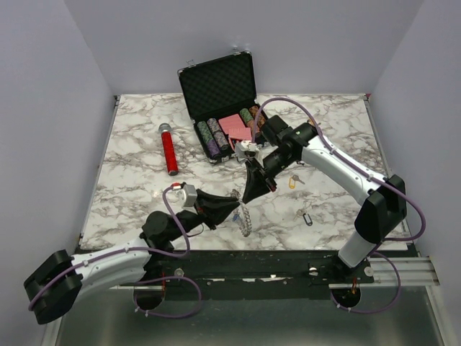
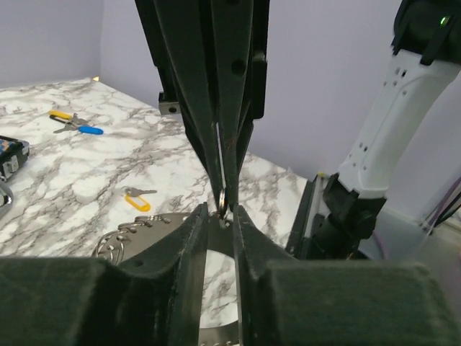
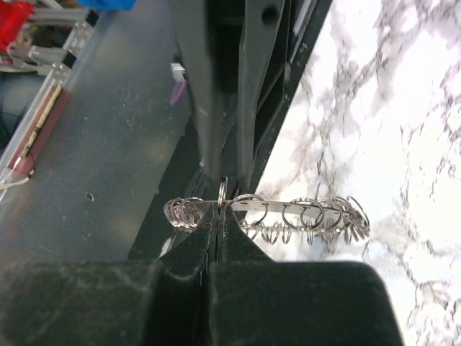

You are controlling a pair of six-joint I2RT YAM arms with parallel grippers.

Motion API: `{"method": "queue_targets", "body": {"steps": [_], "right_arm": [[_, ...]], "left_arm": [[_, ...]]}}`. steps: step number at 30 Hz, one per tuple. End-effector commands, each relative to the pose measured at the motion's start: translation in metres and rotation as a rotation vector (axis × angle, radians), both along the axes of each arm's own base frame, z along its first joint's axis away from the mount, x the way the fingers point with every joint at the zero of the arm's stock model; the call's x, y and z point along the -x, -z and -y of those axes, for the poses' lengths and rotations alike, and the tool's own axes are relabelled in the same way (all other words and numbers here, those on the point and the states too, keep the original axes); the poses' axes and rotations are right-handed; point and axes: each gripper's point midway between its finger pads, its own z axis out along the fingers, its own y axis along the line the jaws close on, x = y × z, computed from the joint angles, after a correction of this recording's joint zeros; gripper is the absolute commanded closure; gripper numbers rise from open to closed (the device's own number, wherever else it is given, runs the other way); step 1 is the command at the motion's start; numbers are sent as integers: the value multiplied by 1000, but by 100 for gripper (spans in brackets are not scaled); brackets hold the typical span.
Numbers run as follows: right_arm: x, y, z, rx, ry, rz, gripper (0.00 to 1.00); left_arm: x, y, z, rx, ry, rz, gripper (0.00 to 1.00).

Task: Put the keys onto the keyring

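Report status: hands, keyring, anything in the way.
Left hand shut on keyring, held off the table. Right hand shut at keyring's rim. Tagged keys loose on table. Nothing in the way.

The keyring, a silver band fringed with small rings, stands on edge above the marble table's near edge. A yellow-tagged key and a black-tagged key lie flat, apart, to its right.

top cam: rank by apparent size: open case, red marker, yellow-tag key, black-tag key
1. Open case, clearly the largest.
2. Red marker.
3. Yellow-tag key and black-tag key: both tiny and look about alike in the top view, so I won't rank one over the other.
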Motion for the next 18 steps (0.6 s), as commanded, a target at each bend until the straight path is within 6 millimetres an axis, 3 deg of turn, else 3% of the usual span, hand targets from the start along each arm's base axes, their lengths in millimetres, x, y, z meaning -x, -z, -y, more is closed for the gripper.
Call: {"method": "queue_targets", "body": {"steps": [1, 3, 6, 11, 18], "right_arm": [[-7, 9, 7, 98, 25, 72, 99], [-10, 11, 15, 138, 21, 133, 99], [-13, 15, 27, 219, -7, 214, 99], [-19, 9, 31, 262, -16, 298, 99], [-18, 4, 26, 253, -8, 312, 99]], "left_arm": [[-6, -9, -14, -79, -78, 80, 58], [-4, -10, -21, -146, -94, 118, 42], [4, -3, -27, -283, -73, 161, 27], [11, 0, -26, -423, -8, 206, 23], [4, -8, -1, -415, 42, 219, 16]]}}
